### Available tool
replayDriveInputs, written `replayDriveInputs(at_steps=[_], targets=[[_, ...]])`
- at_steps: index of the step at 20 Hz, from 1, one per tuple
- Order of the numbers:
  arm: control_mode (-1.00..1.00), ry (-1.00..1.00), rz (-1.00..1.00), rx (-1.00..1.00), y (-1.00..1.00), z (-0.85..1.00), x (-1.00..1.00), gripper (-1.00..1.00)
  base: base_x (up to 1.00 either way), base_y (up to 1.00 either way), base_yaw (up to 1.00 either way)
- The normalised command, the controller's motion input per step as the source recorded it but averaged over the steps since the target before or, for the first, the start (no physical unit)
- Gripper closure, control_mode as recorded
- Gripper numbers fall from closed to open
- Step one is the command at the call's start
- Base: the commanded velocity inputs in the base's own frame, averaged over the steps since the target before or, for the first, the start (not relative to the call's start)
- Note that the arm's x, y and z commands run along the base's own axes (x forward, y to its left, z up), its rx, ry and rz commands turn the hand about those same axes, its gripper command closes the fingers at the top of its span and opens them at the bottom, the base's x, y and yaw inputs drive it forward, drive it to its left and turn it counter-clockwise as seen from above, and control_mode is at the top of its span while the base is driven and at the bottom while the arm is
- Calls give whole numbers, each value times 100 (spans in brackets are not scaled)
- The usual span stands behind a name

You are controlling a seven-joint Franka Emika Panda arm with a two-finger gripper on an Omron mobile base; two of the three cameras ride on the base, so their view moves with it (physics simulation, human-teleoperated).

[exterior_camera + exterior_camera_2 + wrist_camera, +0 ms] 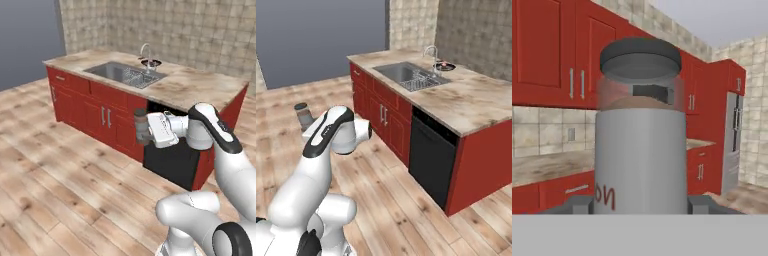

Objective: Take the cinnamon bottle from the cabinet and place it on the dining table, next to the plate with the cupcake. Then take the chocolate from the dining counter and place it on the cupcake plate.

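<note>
- Above the plank floor point(60, 165), clear of any counter, the jar point(140, 126) sits upright, pinched between the jaws of the gripper point(143, 128).
- Its dark cap point(640, 54) is on top, with brown powder showing through the glass above a pale band.
- Beyond the arm, a red island carries a beige marble counter point(195, 87) with a steel sink point(125, 73) and tap.
- A black dishwasher point(431, 155) is set in the island's front.
- Tiled walls point(200, 30) back the room.
- Past the jar, red wall cabinets point(552, 50) hang over another counter.
</note>
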Motion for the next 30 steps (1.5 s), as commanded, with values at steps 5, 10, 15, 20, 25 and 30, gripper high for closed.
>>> replayDriveInputs(at_steps=[5, 10, 15, 20, 25, 30], targets=[[100, 0, 0, 0, 0, 0, 0, 100, 31, 8, -73], [100, 0, 0, 0, 0, 0, 0, 100, 78, 7, -25], [100, 0, 0, 0, 0, 0, 0, 100, 73, -3, -20], [100, 0, 0, 0, 0, 0, 0, 100, 36, -6, -55], [100, 0, 0, 0, 0, 0, 0, 100, 11, -5, -78], [100, 0, 0, 0, 0, 0, 0, 100, 47, -1, -49]])
